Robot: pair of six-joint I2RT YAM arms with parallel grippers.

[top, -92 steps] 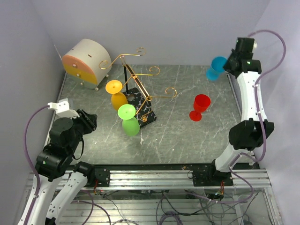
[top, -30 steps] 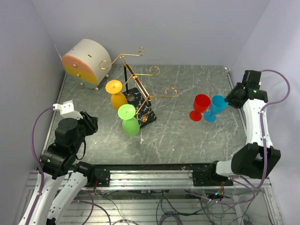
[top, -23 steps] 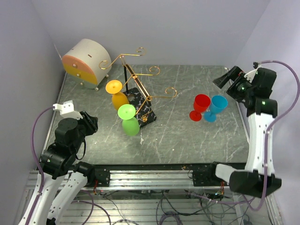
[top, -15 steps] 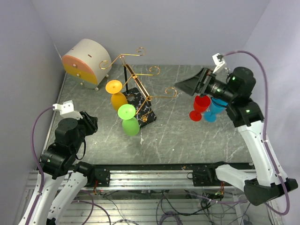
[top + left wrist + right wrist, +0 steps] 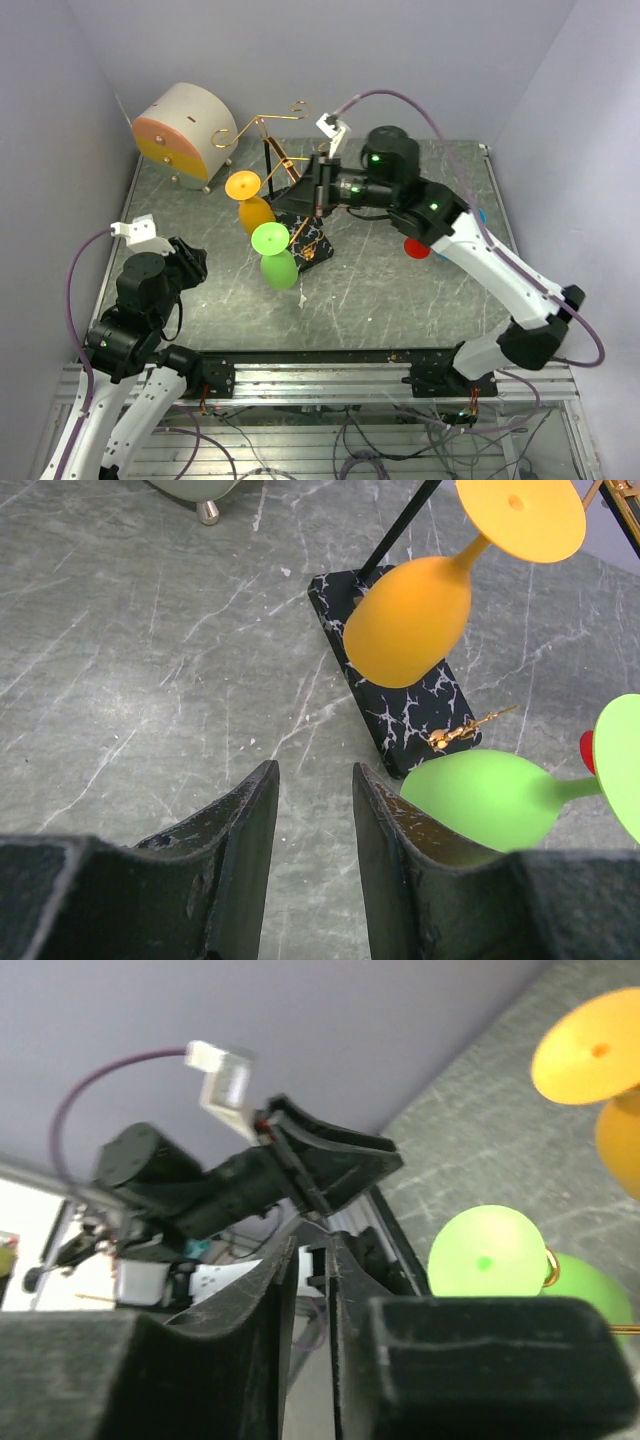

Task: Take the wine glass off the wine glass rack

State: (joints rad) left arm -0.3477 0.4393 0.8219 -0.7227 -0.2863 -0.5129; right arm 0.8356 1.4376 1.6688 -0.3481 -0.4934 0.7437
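The wine glass rack (image 5: 290,160) is a gold wire stand on a black marble base (image 5: 310,238). An orange wine glass (image 5: 248,205) and a green wine glass (image 5: 274,258) hang upside down from its left arms. My right gripper (image 5: 312,196) is over the rack's middle, just right of the orange glass, its jaws almost together and empty. In the right wrist view (image 5: 312,1245) it faces the green glass foot (image 5: 487,1260) and the orange foot (image 5: 590,1045). My left gripper (image 5: 312,780) is slightly open and empty, well above the table, short of the base (image 5: 400,715).
A red glass (image 5: 414,248) and a blue glass (image 5: 482,214) stand on the right, mostly hidden behind my right arm. A round beige-and-orange drawer box (image 5: 185,135) sits at the back left. Purple walls close in the table.
My right gripper set the blue glass beside the red one, let go, and swung left across the table to the rack. The left arm has barely moved.
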